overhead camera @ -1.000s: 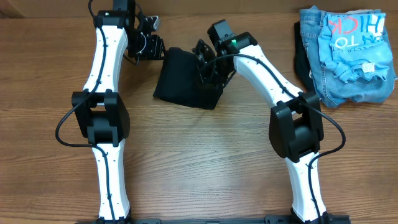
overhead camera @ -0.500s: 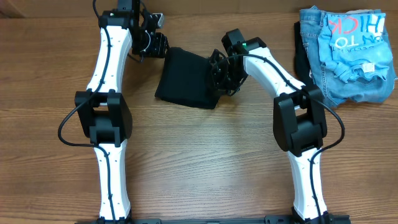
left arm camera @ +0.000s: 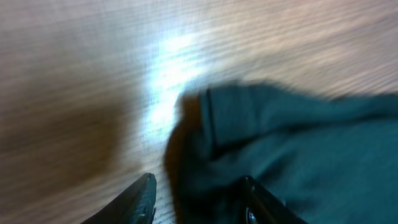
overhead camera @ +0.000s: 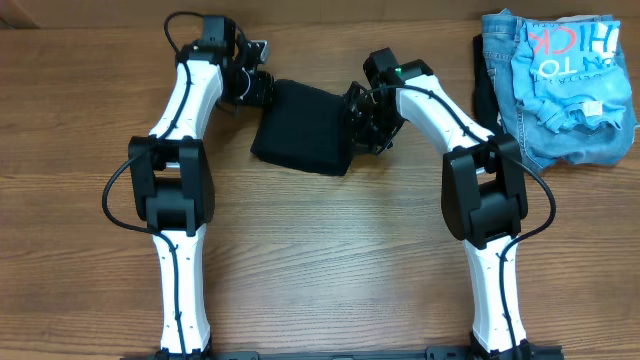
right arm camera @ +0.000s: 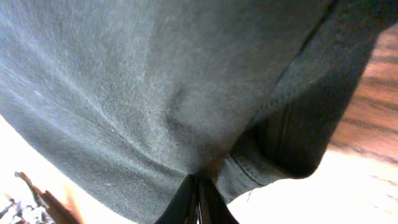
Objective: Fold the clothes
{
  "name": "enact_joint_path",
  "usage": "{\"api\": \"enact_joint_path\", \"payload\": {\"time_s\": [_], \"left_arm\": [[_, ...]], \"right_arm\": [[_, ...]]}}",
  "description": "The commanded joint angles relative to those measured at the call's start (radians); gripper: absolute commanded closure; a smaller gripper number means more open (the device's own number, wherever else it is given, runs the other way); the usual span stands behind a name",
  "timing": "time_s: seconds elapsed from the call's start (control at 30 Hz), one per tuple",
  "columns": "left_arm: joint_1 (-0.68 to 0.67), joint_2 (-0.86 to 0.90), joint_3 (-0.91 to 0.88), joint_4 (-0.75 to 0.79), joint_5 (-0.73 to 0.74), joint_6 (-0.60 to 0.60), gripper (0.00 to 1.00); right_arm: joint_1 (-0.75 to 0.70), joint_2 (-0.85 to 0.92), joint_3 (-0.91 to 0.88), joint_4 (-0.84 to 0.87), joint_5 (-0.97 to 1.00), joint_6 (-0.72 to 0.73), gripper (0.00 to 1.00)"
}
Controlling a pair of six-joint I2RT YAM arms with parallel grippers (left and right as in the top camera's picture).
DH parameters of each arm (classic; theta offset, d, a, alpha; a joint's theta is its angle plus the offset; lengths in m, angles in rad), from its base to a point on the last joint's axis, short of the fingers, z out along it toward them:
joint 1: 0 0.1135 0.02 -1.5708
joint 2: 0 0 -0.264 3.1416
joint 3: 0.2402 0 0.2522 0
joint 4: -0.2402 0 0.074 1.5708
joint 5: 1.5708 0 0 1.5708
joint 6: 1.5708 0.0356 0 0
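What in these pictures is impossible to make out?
Overhead: the right gripper covers the black T-shirt's right edge; folds hide part of the light blue shirt's print.
Left wrist: blurred; whether the left gripper touches the fabric is unclear.
Right wrist: dark fabric fills the frame, hiding the shirt's overall shape.

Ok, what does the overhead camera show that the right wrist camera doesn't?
Only the overhead view: both arms, the whole folded black T-shirt, the left fingers at its top-left corner, and blue jeans with a light blue printed shirt piled at the table's far right.

Only the right wrist view: the right fingers pressed together on the fabric's edge, and a stitched hem close up.

Both views: the black shirt and the wooden table.
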Motion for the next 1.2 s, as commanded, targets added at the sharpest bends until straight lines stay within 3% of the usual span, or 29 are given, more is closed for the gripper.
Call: {"api": "enact_joint_path", "payload": {"time_s": [0.0,0.03,0.07,0.13,0.17,0.2,0.27,0.33,0.63,0.83,0.9,0.97,1.0,1.03,1.07,1.1,1.17], "left_arm": [[-0.009,-0.016,0.286,-0.105,-0.006,-0.019,0.47],[-0.009,-0.016,0.382,-0.167,-0.006,-0.025,0.44],[-0.009,-0.016,0.444,-0.23,-0.006,-0.025,0.49],[-0.013,-0.015,0.452,-0.312,-0.004,-0.027,0.71],[-0.016,-0.009,0.433,-0.36,0.002,-0.027,0.83],[-0.026,-0.006,0.383,-0.389,0.006,-0.024,0.89],[-0.042,-0.006,0.277,-0.388,0.01,-0.024,0.89],[-0.064,-0.006,0.146,-0.394,0.041,-0.024,0.96],[-0.085,-0.006,0.082,-0.414,0.021,-0.005,0.95],[-0.103,-0.006,-0.003,-0.386,0.01,-0.005,0.96],[-0.105,-0.007,0.04,-0.39,0.017,-0.014,0.96],[-0.105,-0.013,0.198,-0.434,0.02,-0.029,0.96],[-0.105,-0.013,0.251,-0.447,0.02,-0.029,0.95],[-0.105,-0.013,0.316,-0.465,0.02,-0.029,0.94],[-0.105,-0.013,0.383,-0.479,0.019,-0.028,0.9],[-0.105,-0.014,0.417,-0.484,0.009,-0.028,0.85],[-0.105,-0.013,0.42,-0.475,-0.065,-0.028,0.63]], "right_arm": [[-0.063,-0.001,0.166,-0.034,-0.045,-0.016,0.96],[-0.092,-0.001,0.267,-0.087,-0.052,-0.034,0.96],[-0.109,-0.001,0.304,-0.096,-0.052,-0.034,0.96],[-0.132,0.0,0.322,-0.058,-0.051,-0.034,0.96],[-0.135,0.004,0.309,-0.015,-0.052,-0.034,0.96],[-0.135,0.004,0.291,0.021,-0.052,-0.033,0.96],[-0.126,0.006,0.259,0.07,-0.053,-0.033,0.96],[-0.116,0.009,0.222,0.114,-0.093,-0.034,0.96],[-0.106,0.142,0.165,0.204,-0.164,-0.033,0.96],[-0.106,0.184,0.171,0.222,-0.074,-0.033,0.96],[-0.109,0.178,0.22,0.201,-0.078,-0.033,0.96],[-0.109,0.133,0.304,0.151,-0.077,-0.034,0.94],[-0.109,0.114,0.327,0.136,-0.077,-0.033,0.9],[-0.109,0.092,0.345,0.116,-0.071,-0.027,0.77],[-0.109,0.063,0.359,0.064,-0.042,0.006,0.54],[-0.109,0.05,0.359,0.02,-0.02,0.027,0.41],[-0.106,0.047,0.357,-0.093,0.003,0.032,0.23]]}}
